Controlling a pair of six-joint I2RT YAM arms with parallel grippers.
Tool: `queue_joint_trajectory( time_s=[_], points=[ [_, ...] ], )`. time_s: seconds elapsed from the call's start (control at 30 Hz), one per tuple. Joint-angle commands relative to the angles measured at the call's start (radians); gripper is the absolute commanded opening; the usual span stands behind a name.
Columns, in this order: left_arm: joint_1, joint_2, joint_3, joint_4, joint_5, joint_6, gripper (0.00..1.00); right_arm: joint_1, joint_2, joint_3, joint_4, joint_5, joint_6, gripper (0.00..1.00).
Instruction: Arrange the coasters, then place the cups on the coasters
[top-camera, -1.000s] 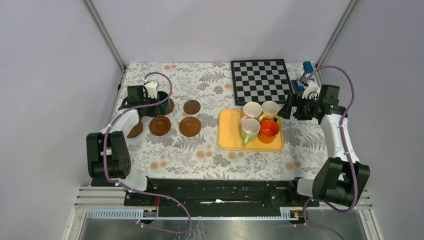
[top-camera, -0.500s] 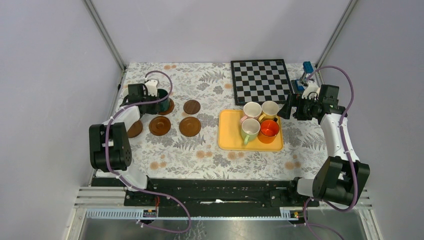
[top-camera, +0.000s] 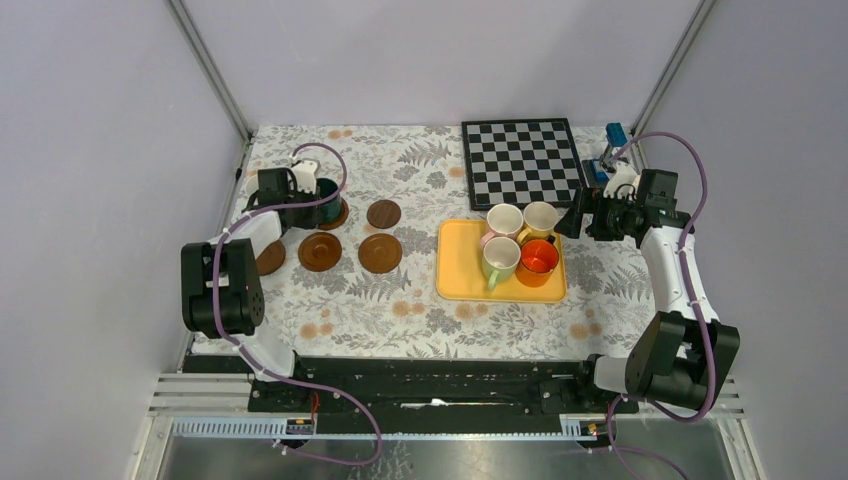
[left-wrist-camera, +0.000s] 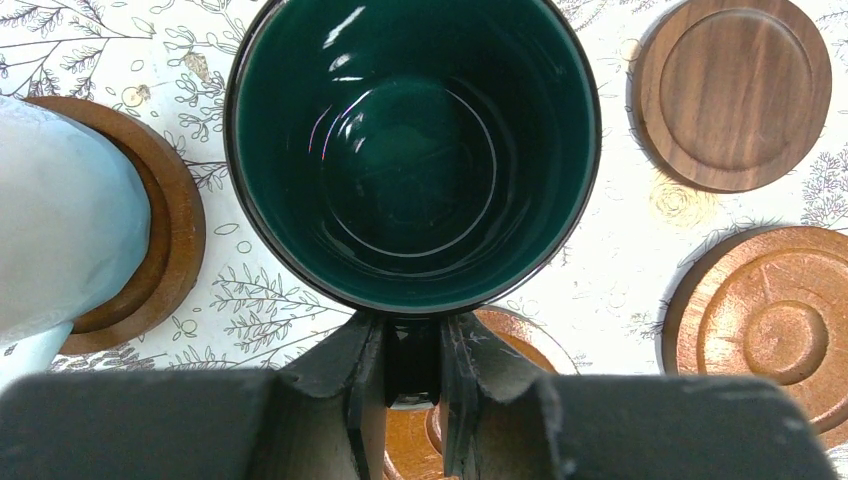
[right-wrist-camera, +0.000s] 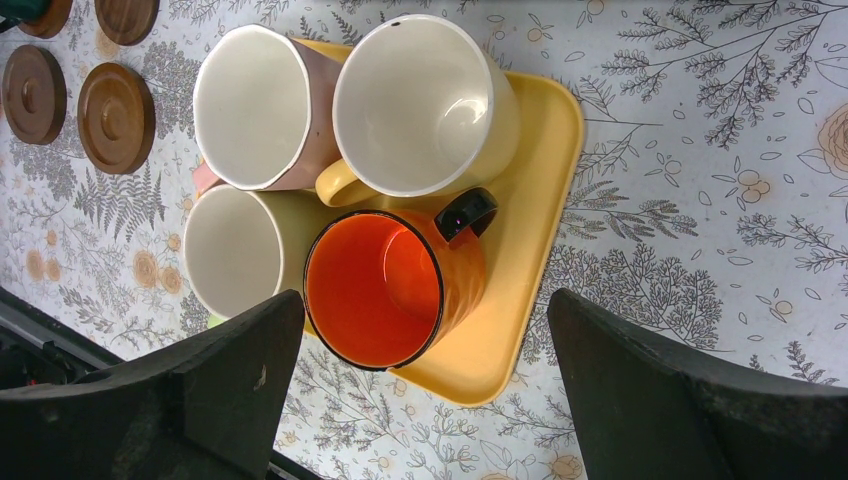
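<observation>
My left gripper (left-wrist-camera: 412, 375) is shut on the handle of the dark green cup (left-wrist-camera: 412, 150), which stands upright over a brown coaster (top-camera: 340, 214) at the table's back left. To its left a pale blue cup (left-wrist-camera: 60, 230) sits on another coaster (left-wrist-camera: 175, 245). Three bare coasters (top-camera: 383, 213) (top-camera: 320, 251) (top-camera: 380, 253) lie to the right. The pink (right-wrist-camera: 260, 105), cream-yellow (right-wrist-camera: 430, 100), light green (right-wrist-camera: 235, 250) and orange (right-wrist-camera: 380, 285) cups stand together on the yellow tray (right-wrist-camera: 540, 250). My right gripper (right-wrist-camera: 425, 390) hangs open beside the tray's right edge, holding nothing.
A chessboard (top-camera: 520, 160) lies at the back, behind the tray. A small blue object (top-camera: 615, 133) sits in the back right corner. Metal frame posts rise at both back corners.
The left arm's elbow has swung back and slightly right, and the dark green cup has shifted slightly toward the back. The right arm has not moved.
</observation>
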Motion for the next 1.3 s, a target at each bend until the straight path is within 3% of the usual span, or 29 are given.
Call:
queue_joint_trajectory(
  time_s=[0.0,0.37,0.7,0.97,1.13,1.27],
  points=[
    [0.006,0.001,0.063,0.068,0.027,0.021,0.17,0.004,-0.001,0.014,0.005,-0.010,-0.001,0.98],
    [0.008,-0.014,0.090,0.043,0.001,0.011,0.45,0.004,-0.002,0.016,0.004,-0.015,0.000,0.98],
    [0.007,-0.084,0.113,-0.030,-0.004,0.024,0.62,0.004,-0.004,0.014,0.001,-0.020,-0.007,0.98],
    [-0.002,-0.216,0.188,-0.155,0.034,0.045,0.71,0.004,-0.035,0.008,-0.052,-0.119,-0.147,0.98],
    [-0.078,-0.262,0.251,-0.284,0.080,0.040,0.72,0.004,-0.017,0.045,-0.144,-0.099,-0.249,0.98],
    [-0.271,-0.311,0.208,-0.290,0.080,-0.077,0.73,0.004,-0.026,0.026,-0.116,-0.099,-0.208,0.98]
  ],
)
